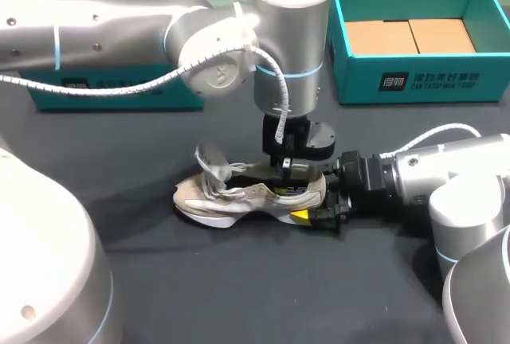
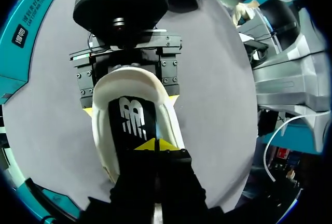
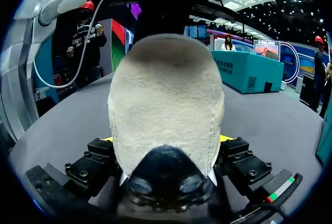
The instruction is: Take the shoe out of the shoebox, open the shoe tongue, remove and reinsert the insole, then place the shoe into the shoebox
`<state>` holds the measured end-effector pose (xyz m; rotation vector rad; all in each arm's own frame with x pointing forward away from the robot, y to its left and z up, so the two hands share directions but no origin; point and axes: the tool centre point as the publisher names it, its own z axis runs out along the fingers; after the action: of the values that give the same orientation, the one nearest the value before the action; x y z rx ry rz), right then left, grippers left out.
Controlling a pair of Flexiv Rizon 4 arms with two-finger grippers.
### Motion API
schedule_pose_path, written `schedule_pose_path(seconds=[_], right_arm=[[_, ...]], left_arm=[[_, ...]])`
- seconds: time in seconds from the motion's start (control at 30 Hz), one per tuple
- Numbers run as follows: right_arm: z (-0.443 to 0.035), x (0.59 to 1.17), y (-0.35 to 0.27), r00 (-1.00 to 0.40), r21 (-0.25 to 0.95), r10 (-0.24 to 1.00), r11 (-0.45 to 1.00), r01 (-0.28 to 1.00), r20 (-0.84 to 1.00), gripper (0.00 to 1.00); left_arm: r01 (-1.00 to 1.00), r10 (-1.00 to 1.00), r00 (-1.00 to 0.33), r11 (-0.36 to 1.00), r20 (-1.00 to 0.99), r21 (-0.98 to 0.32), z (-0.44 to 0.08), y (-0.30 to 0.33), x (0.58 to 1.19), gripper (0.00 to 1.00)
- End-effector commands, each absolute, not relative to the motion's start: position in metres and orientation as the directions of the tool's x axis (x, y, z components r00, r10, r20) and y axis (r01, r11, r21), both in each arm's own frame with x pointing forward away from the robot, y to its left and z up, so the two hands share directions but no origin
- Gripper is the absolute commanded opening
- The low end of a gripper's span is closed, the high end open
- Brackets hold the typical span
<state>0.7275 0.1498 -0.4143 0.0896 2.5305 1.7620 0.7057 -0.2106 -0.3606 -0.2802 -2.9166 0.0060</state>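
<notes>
The shoe (image 1: 247, 199) lies on the surface (image 1: 239, 280), its long axis pointing heel-first at the right gripper (image 1: 307, 215), which clamps the heel. The left gripper (image 2: 155, 145) enters the shoe from above, tips pressed together over the insole (image 2: 136, 123).

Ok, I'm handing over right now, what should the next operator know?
The right gripper is shut on the heel of the shoe, holding it on the table.
The left gripper is shut, tips over the insole inside the shoe; whether it pinches it is unclear.
The open shoebox sits far right.
Done: shoe out of the box.
Left: shoe back into the box; the insole's stage cannot be told.
</notes>
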Motion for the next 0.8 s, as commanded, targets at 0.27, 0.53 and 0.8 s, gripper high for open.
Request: schedule_pose_path(seconds=[0.27,0.53,0.8], right_arm=[[-0.417,0.726,0.152,-0.997,0.936,0.08,0.351,0.016,-0.012,0.0],[-0.417,0.726,0.152,-0.997,0.936,0.08,0.351,0.016,-0.012,0.0],[-0.417,0.726,0.152,-0.997,0.936,0.08,0.351,0.016,-0.012,0.0]], left_arm=[[0.153,0.148,-0.957,0.988,0.249,0.003,-0.375,-0.192,0.708,0.0],[0.163,0.152,-0.955,0.986,0.253,0.021,-0.386,-0.178,0.7,0.0],[0.151,0.143,-0.957,0.988,0.252,0.013,-0.391,-0.169,0.698,0.0]])
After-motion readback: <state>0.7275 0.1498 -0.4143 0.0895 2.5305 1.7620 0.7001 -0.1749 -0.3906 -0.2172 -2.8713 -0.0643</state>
